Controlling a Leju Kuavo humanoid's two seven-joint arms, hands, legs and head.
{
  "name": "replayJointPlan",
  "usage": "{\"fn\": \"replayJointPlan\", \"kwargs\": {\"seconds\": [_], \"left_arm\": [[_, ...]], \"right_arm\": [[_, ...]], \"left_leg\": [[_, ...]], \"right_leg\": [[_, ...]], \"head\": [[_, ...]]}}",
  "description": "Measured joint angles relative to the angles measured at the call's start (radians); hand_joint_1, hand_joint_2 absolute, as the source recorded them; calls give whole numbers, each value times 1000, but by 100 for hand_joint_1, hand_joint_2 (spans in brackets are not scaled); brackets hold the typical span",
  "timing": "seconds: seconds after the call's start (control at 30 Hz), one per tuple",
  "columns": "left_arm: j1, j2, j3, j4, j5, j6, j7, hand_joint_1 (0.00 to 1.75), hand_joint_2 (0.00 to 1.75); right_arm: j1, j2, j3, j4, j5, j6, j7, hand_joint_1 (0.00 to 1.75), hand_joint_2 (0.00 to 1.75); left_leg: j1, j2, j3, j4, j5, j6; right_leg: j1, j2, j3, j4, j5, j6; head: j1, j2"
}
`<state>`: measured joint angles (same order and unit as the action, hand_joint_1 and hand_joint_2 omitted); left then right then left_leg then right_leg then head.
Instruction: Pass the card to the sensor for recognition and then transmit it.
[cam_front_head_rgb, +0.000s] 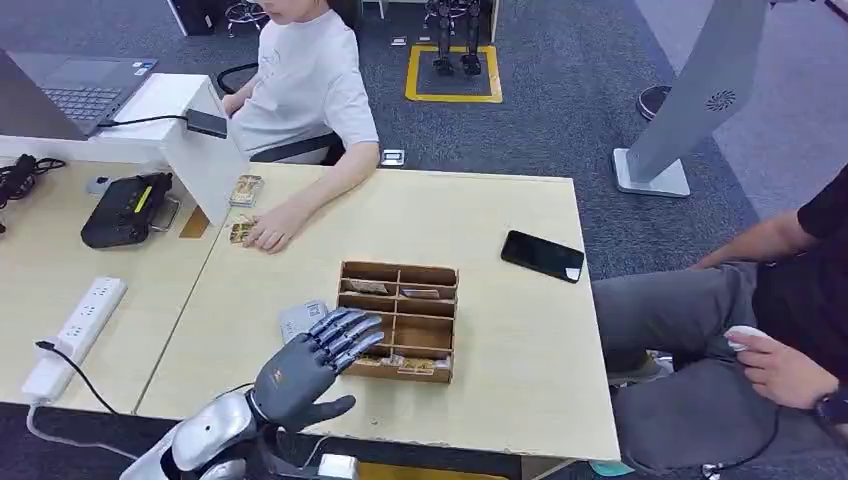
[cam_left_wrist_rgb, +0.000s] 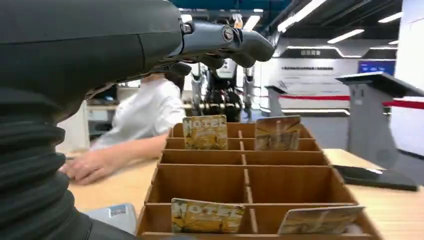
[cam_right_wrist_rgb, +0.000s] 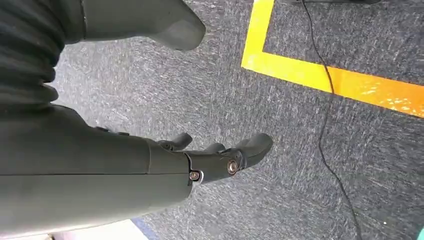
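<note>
Cards with yellow "HOTEL" print (cam_left_wrist_rgb: 205, 132) stand upright in the compartments of the brown wooden divided box (cam_front_head_rgb: 399, 318) on the pale wooden worktop (cam_front_head_rgb: 520, 340); from the left wrist, two stand in the far row and two in the nearest row, the near ones partly hidden by the box's front wall, and the right-hand pair too blurred to read. From the head view the cards are small slivers in the box, hard to make out. The left robot hand (cam_front_head_rgb: 312, 358) hovers at the box's near left corner, fingers spread and extended, holding nothing; it partly covers a grey flat card-sized device (cam_front_head_rgb: 299, 319) lying just beside the box. The right robot hand (cam_right_wrist_rgb: 210, 160) hangs over grey carpet (cam_right_wrist_rgb: 280, 165) near a yellow floor line (cam_right_wrist_rgb: 340, 80), fingers loosely extended and empty. A person in a white shirt (cam_front_head_rgb: 300, 85) rests a hand (cam_front_head_rgb: 270, 230) on the worktop beside more cards, their print unreadable. A black phone (cam_front_head_rgb: 542, 256) lies right of the box, well apart.
</note>
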<state>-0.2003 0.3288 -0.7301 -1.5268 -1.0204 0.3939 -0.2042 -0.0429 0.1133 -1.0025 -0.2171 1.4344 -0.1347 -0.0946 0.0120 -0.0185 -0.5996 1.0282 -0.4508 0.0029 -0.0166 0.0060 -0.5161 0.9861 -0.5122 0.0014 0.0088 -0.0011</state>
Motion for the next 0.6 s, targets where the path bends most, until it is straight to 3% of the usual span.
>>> {"fn": "replayJointPlan", "kwargs": {"seconds": [0.17,0.33,0.6], "left_arm": [[-24,-47,-30,102,-54,49,54,0,175],[-31,-102,-41,196,-32,44,75,0,175],[-34,-141,-47,275,-20,43,84,0,175]], "right_arm": [[-11,0,1,0,2,-1,5,0,175],[-15,4,3,0,2,0,14,0,175],[-15,4,5,0,1,2,18,0,175]], "left_leg": [[0,0,0,0,1,0],[0,0,0,0,1,0],[0,0,0,0,1,0]], "right_leg": [[0,0,1,0,0,0],[0,0,1,0,1,0],[0,0,1,0,0,0]], "head": [[0,0],[0,0],[0,0]]}}
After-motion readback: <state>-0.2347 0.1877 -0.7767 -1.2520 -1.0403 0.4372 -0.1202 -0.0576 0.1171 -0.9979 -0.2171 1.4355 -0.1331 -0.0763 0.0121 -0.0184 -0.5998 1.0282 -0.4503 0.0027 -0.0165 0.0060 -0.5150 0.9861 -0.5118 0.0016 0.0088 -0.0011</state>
